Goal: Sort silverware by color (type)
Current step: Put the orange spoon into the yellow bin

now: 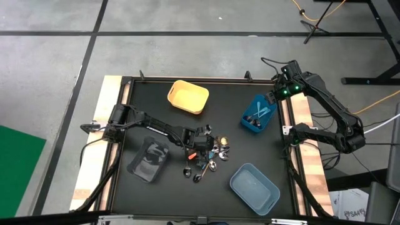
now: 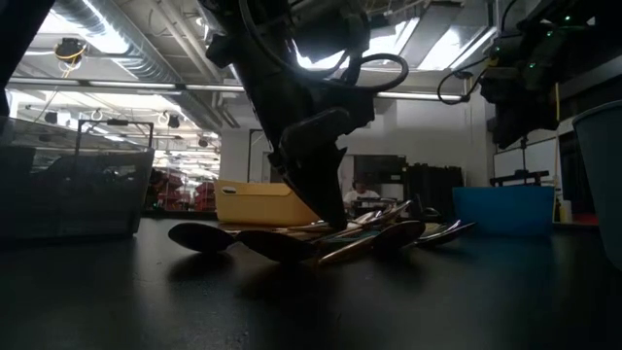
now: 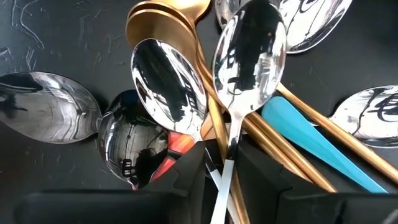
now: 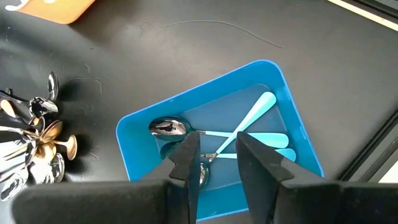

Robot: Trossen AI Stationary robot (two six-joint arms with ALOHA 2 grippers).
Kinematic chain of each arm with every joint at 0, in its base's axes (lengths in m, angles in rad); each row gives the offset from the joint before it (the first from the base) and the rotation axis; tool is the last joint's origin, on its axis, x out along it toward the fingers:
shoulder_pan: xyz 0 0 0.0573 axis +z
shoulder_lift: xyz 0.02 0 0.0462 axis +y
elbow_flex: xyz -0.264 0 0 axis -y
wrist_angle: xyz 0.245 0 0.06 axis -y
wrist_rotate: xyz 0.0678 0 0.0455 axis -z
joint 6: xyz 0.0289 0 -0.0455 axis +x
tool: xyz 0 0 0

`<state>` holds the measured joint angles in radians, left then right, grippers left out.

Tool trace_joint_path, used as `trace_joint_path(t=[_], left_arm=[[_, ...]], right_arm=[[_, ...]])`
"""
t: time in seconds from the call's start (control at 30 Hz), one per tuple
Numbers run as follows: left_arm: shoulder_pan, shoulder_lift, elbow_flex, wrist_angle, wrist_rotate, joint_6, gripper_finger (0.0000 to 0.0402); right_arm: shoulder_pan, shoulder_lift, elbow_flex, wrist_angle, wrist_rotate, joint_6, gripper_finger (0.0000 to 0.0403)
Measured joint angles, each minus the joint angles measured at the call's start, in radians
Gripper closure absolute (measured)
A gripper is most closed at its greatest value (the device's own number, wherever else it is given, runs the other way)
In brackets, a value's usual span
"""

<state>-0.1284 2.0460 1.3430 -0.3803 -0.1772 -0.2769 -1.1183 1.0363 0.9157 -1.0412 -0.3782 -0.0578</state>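
A black worktop (image 1: 162, 187) with pale wooden edges stands on a grey tiled floor (image 1: 50, 56). The left gripper (image 1: 201, 145) is open over the silverware (image 1: 209, 159); the right gripper (image 4: 217, 165) hangs apart over the blue bin (image 4: 134, 162).

We see a black table (image 1: 125, 125) carrying a yellow bin (image 1: 187, 97) toward the back, a blue bin (image 1: 259, 114) at the right, a grey-blue bin (image 1: 254, 186) at the front right, a clear bin (image 1: 149, 159) at the left and a heap of silverware (image 1: 209, 159) in the middle.
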Motion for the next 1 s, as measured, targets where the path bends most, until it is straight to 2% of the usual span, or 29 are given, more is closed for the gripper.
trace_joint_path(t=[0.2, 0.37, 1.0], left_arm=[[0.0, 0.0, 0.0, 0.0, 0.002, -0.001, 0.037], [0.0, 0.0, 0.0, -0.001, 0.004, -0.001, 0.0393], [0.011, -0.082, -0.002, -0.011, 0.017, -0.001, 0.0393]], right_arm=[[0.0, 0.0, 0.0, 0.0, 0.0, 0.0, 0.031], [0.0, 0.0, 0.0, 0.0, 0.0, 0.0, 0.031], [0.0, 0.0, -0.001, 0.0, -0.001, 0.0, 0.031]])
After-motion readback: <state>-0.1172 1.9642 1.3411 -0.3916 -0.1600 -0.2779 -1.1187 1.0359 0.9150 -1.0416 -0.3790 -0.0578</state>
